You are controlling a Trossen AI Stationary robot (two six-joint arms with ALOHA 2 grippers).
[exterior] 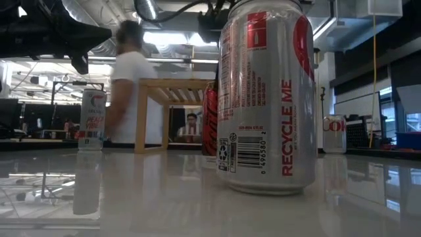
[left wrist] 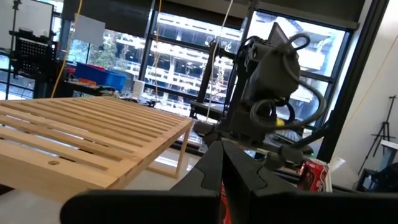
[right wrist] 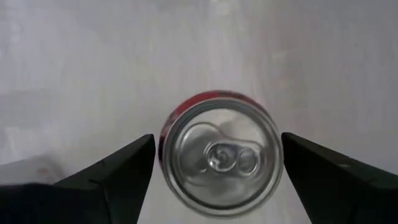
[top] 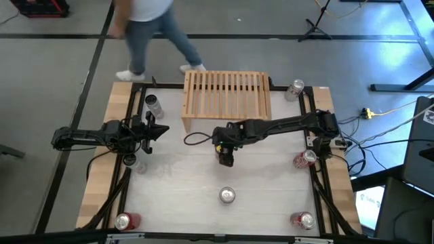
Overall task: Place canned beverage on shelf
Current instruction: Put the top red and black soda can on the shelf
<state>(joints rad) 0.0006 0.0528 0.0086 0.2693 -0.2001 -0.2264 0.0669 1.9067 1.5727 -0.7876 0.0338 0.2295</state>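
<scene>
Red can (right wrist: 219,158) stands upright on the white table (top: 190,183), just in front of the shelf (top: 226,93), roughly mid-table. Lid is intact, tab flat; taken as unopened, contents not visible. Right gripper (right wrist: 217,168) is held directly above it, pointing down, fingers (right wrist: 115,171) spread wide to either side of the can, no contact seen.

Step judged as approach before grasp. A straight descent is advised, can kept centred between the fingers, closure made on the body below the rim so the can is not tipped.

Shelf top is seen bare of cans. Other cans are scattered near table edges; a silver one (top: 226,195) stands nearer the front. Left gripper (top: 157,130) waits at the left side, fingers appearing closed, nothing held.
</scene>
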